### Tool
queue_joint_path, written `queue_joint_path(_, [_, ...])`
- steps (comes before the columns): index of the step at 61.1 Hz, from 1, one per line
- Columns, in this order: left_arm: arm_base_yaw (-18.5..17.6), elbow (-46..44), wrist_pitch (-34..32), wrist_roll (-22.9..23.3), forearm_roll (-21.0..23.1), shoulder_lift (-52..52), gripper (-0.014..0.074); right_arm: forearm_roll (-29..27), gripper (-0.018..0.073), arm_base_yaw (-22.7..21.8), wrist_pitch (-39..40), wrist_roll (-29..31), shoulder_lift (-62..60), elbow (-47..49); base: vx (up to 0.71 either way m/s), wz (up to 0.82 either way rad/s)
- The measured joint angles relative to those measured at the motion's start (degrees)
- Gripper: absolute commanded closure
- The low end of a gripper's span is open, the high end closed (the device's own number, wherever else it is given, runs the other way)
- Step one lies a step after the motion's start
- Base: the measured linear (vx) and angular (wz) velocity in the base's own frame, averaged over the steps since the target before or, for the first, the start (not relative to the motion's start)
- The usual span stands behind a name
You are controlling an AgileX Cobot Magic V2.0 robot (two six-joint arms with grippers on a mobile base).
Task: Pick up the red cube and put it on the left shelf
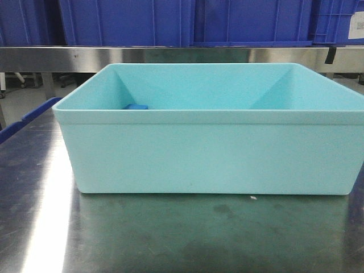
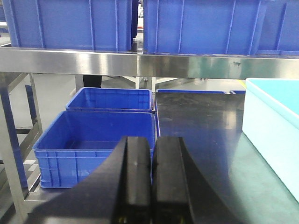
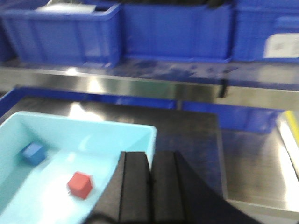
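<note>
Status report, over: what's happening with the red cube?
Left gripper and right gripper shut, empty. Red cube in the pale tub, apart from the blue block. Nothing covering it. Not yet on the shelf.

Counted: one pale turquoise tub (image 1: 210, 153) stood on one steel counter (image 1: 170, 239). The tub held one red cube (image 3: 80, 185) and one small blue block (image 3: 33, 153). On the left shelf (image 2: 140, 63), two open blue crates (image 2: 93, 140) sat low and at least two upper crates (image 2: 70, 23) sat above.
</note>
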State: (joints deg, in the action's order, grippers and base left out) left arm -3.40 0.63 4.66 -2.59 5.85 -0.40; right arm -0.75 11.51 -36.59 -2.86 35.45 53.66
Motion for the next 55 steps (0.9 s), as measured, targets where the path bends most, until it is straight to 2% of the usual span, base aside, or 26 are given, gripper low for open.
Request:
queue_joint_path(14, [0.0,0.0,0.0,0.0,0.0,0.0,0.0495,-0.1,0.0489,14.3,-5.2,0.0,18.8,15.1,0.00,0.00])
queue_joint_path(18, [0.0,0.0,0.0,0.0,0.0,0.0,0.0495,-0.1,0.0442,17.5,-5.3,0.0,24.3,17.7,0.00,0.00])
queue_joint_path(24, [0.0,0.0,0.0,0.0,0.0,0.0,0.0495,-0.2,0.0309,21.6,-5.3,0.0,32.3,20.9,0.00,0.00])
queue_joint_path(31, [0.0,0.0,0.0,0.0,0.0,0.0,0.0495,-0.6,0.0140,23.5,-5.3,-1.2,39.9,23.1,0.00,0.00])
queue_joint_path(35, [0.0,0.0,0.0,0.0,0.0,0.0,0.0495,-0.7,0.0088,23.8,-5.3,-3.1,43.5,23.9,0.00,0.00])
queue_joint_path(55, [0.0,0.0,0.0,0.0,0.0,0.0,0.0495,-0.7,0.0071,23.8,-5.3,-16.0,54.2,24.9,0.00,0.00])
